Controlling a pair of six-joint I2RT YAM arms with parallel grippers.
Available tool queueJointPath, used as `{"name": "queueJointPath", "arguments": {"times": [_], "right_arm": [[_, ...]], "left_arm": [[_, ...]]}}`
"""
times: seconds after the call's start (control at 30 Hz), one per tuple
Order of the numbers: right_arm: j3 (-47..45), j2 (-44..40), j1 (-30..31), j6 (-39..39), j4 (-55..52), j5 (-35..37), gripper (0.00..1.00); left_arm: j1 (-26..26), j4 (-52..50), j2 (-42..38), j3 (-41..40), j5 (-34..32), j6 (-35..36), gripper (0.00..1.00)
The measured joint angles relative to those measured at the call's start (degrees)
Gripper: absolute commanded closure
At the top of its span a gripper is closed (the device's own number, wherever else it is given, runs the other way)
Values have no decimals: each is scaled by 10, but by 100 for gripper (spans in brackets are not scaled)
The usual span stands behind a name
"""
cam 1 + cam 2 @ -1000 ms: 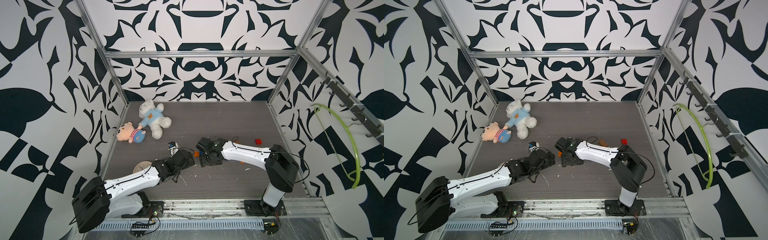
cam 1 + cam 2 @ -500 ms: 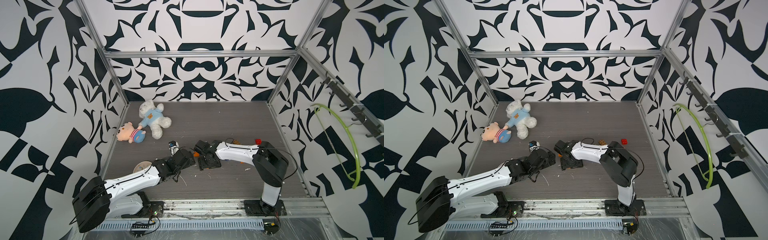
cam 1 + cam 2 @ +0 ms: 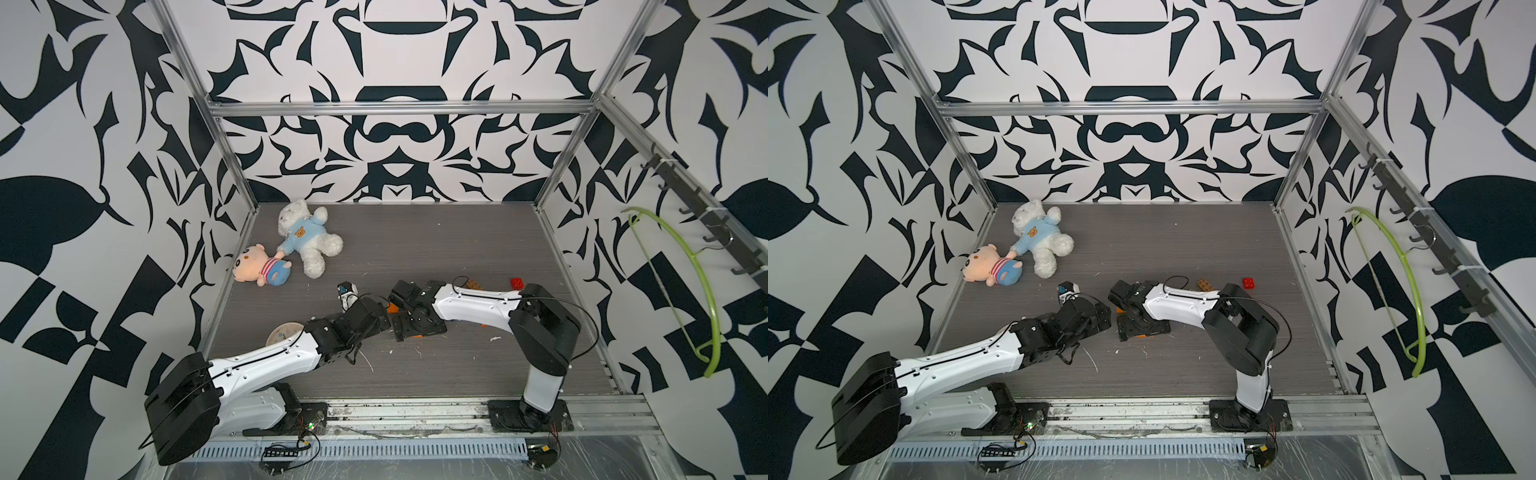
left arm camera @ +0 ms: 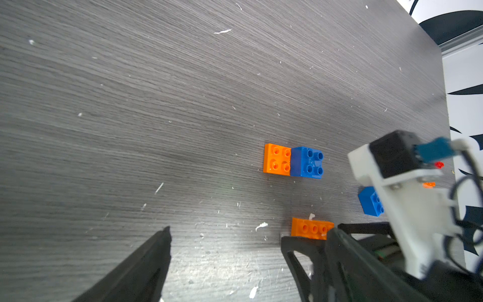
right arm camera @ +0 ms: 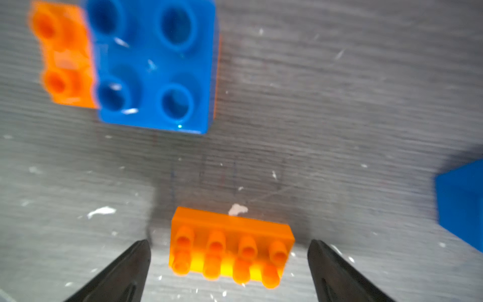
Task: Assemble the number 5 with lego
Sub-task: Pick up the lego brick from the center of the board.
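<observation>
My right gripper point(image 5: 228, 243) stands spread wide. The orange brick point(image 5: 231, 251) lies between its tips with a free gap at each end; eight studs, blurred. My left gripper point(image 3: 376, 319) is wide open too.

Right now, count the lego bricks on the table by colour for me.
Orange bricks: 3 (one mostly hidden)
Blue bricks: 2
Red brick: 1
Brown brick: 1
Total: 7
</observation>
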Motion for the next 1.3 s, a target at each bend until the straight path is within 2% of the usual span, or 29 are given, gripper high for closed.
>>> {"name": "queueJointPath", "arguments": {"times": [0.17,0.3,0.5,0.63,0.77,0.97,1.17,1.3], "right_arm": [[-18,-95,-11,-1,0,37,4],[-41,-149,-64,-22,7,49,11],[-89,-150,-202,-98,28,3,17],[-96,-130,-251,-146,37,-42,22],[-95,-104,-264,-189,47,-85,26],[-78,-59,-264,-234,40,-96,28],[-77,-56,-263,-255,35,-105,36],[-77,-57,-261,-262,28,-107,46]], "left_arm": [[0,2,9,7,5,12,1],[0,11,40,38,23,37,1],[-3,38,131,112,71,77,1],[-16,47,188,158,97,92,1],[-34,56,227,190,110,96,1],[-45,57,240,199,120,96,1],[-45,56,240,199,119,96,1],[-45,56,240,199,118,96,1]]}}
